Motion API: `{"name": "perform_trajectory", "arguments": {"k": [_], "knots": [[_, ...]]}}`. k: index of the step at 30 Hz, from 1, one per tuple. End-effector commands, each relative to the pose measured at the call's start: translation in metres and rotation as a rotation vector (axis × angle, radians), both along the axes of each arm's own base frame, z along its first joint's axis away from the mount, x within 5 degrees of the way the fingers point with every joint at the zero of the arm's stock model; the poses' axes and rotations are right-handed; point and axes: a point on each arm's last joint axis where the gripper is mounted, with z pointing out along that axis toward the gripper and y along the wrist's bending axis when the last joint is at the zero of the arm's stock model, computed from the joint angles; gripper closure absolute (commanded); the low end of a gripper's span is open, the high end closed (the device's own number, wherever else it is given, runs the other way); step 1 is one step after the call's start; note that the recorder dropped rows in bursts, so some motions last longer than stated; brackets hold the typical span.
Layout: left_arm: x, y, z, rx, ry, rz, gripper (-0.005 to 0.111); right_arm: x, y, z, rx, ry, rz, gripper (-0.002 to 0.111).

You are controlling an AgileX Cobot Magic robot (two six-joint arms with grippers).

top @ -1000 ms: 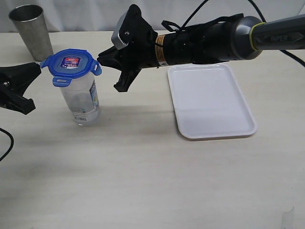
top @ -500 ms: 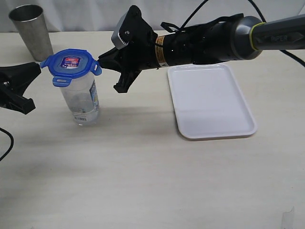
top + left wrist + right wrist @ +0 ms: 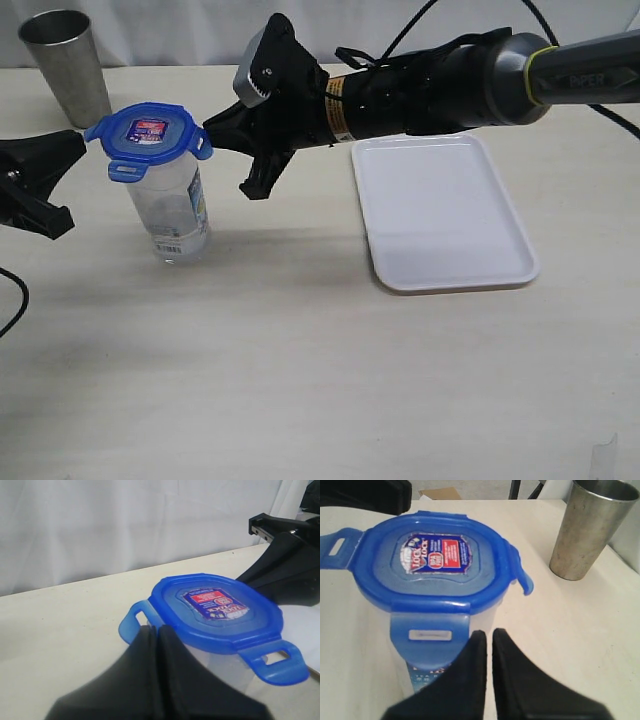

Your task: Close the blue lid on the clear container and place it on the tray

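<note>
exterior and two wrist views, places given from the clear container (image 3: 172, 205). the clear container stands upright on the table (image 3: 300, 350), not on the tray (image 3: 447, 215), which lies flat and well apart from the container on its right in the exterior view. the blue lid (image 3: 149, 132) sits level on the container's mouth, sticker upward. the flap on the near side juts outward from the rim, and the flap facing the right gripper slopes downward along the wall; whether any flap is snapped home cannot be told.

the left gripper (image 3: 154, 630) is clenched on nothing, its two dark fingers pressed together. its tip lies at lid height just beside the flap on the container's left; contact cannot be told. the right gripper (image 3: 488, 634) is likewise clenched and empty, with only a thin slit between its fingers. its tip points at the container from the right, level with the lid, just beside the flap on that side. the right arm (image 3: 470, 80) reaches toward the container from the right, passing above the far edge of the tray.

a grey metal cup (image 3: 68, 65) stands upright behind the container and to its left, apart from it. a white backdrop hangs beyond the table behind the container.
</note>
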Motion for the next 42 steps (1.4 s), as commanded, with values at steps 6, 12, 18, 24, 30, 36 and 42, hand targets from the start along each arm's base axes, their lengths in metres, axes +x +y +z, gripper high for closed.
{"name": "perform_trajectory", "arguments": {"k": [6, 12, 18, 24, 30, 36, 42], "knots": [[0.001, 0.000, 0.001, -0.012, -0.010, 0.003, 0.107, -0.002, 0.000, 0.004, 0.002, -0.005, 0.019, 0.104], [0.001, 0.000, 0.001, -0.013, -0.010, 0.005, 0.107, -0.002, 0.000, 0.004, -0.004, -0.008, 0.024, 0.104], [0.001, 0.000, 0.002, -0.016, -0.015, 0.003, 0.107, -0.002, 0.000, 0.004, -0.004, -0.008, 0.024, 0.104], [0.001, 0.000, 0.002, -0.015, -0.014, 0.000, 0.107, -0.002, -0.001, 0.006, -0.015, -0.021, 0.020, 0.104], [-0.001, -0.002, 0.001, -0.003, -0.007, -0.021, 0.107, 0.004, -0.009, 0.015, -0.090, -0.061, -0.075, 0.104], [0.000, 0.004, -0.003, 0.046, 0.060, 0.044, 0.101, 0.014, -0.026, 0.018, -0.158, -0.071, -0.175, 0.104], [-0.011, 0.004, -0.008, 0.116, 0.136, 0.044, 0.058, 0.027, -0.056, 0.025, -0.089, -0.011, -0.226, 0.104]]}}
